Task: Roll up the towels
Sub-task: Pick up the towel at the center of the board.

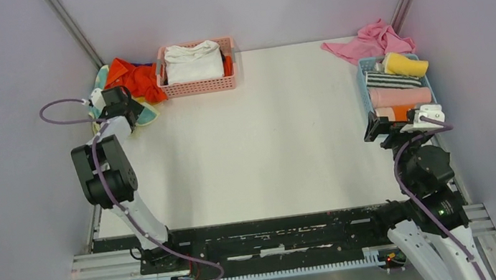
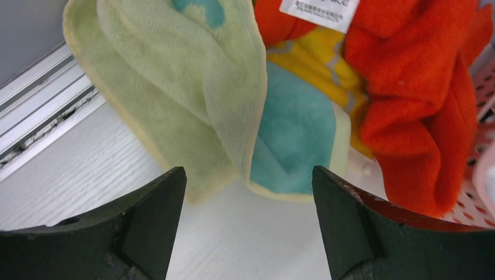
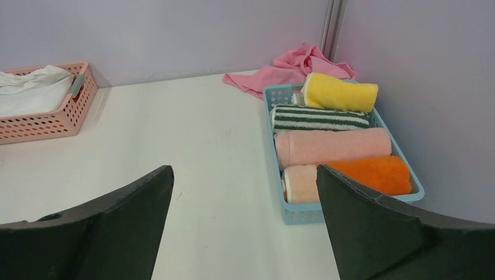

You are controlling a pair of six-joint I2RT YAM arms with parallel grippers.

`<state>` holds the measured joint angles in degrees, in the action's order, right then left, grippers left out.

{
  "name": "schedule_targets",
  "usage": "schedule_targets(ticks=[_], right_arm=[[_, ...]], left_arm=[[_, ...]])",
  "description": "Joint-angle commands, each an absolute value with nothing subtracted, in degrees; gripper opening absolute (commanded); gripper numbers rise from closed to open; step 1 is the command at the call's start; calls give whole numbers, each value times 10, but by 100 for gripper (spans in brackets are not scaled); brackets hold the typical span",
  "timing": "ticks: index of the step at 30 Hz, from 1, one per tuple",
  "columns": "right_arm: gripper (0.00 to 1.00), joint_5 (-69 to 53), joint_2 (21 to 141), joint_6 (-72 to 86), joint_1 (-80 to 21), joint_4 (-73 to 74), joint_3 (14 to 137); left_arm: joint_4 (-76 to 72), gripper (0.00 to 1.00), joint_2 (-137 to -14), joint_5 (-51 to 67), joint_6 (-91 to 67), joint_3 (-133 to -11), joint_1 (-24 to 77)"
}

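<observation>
A pale yellow towel with teal (image 2: 192, 93) lies crumpled at the table's far left, beside an orange-red towel (image 2: 408, 99); both show in the top view, the yellow-teal one (image 1: 147, 114) and the orange-red one (image 1: 136, 79). My left gripper (image 2: 248, 181) is open and empty, just short of the yellow-teal towel's near edge; in the top view it sits at the far left (image 1: 123, 106). My right gripper (image 3: 245, 175) is open and empty, hovering beside the blue basket (image 3: 303, 213), also seen from above (image 1: 382, 126). The basket holds several rolled towels: yellow (image 3: 338, 92), striped (image 3: 318, 118), pink (image 3: 333, 146), orange (image 3: 373, 174).
A pink basket (image 1: 198, 86) with a white cloth (image 1: 193, 62) stands at the back, right of the orange-red towel. A loose pink towel (image 1: 366, 43) lies behind the blue basket (image 1: 364, 96). Grey walls close in on the left, back and right.
</observation>
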<state>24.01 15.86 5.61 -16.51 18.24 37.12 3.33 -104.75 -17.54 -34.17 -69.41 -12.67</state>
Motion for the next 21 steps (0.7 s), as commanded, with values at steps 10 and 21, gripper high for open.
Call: schedule_targets(ticks=[10,21], right_arm=[[100,239,181,36,-170,174,373],[100,231,163,39,-171,175,374]], left_arm=[[73,36,-1183,-158,-359,-861,-160],[119,3,-945,-196,-319,-806,-170]])
